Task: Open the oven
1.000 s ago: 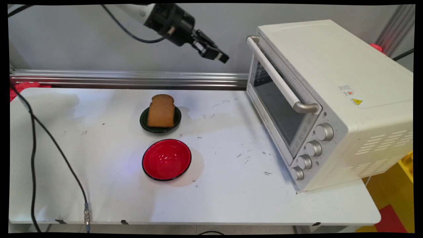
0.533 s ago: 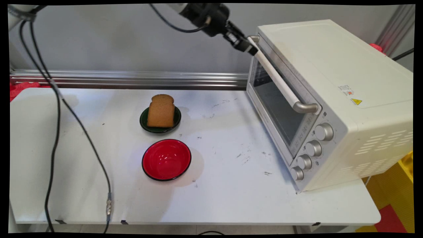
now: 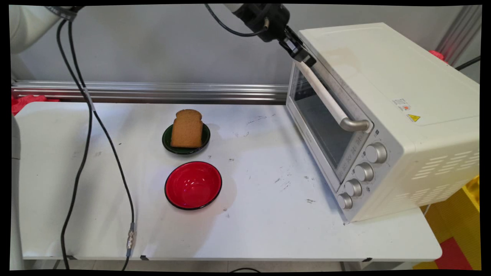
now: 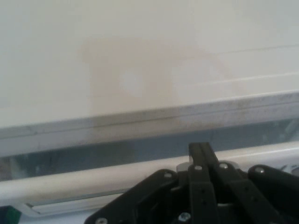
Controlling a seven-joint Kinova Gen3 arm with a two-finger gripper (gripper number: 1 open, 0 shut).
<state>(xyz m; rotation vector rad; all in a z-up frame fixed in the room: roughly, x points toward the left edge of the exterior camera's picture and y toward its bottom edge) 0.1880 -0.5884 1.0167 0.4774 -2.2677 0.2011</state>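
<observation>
The fingers (image 4: 200, 156) are lying pressed together, gripping nothing, tips up against the pale handle (image 3: 326, 97) at the top edge of the oven (image 3: 383, 76) door. Whether they are touching it is hard to make out. Well below them, bread (image 3: 187, 129) is sitting in a green dish (image 3: 167, 142) beside a red bowl (image 3: 193, 185) on the worktop (image 3: 268, 214).

The gripper (image 3: 305, 57) sits at the far upper end of the oven's (image 3: 387, 115) door handle (image 3: 326, 97). Well below and left of its jaws, bread (image 3: 187, 128) stands on a plate (image 3: 168, 143). A bowl (image 3: 193, 185) lies nearer the table's (image 3: 268, 230) front edge.
</observation>
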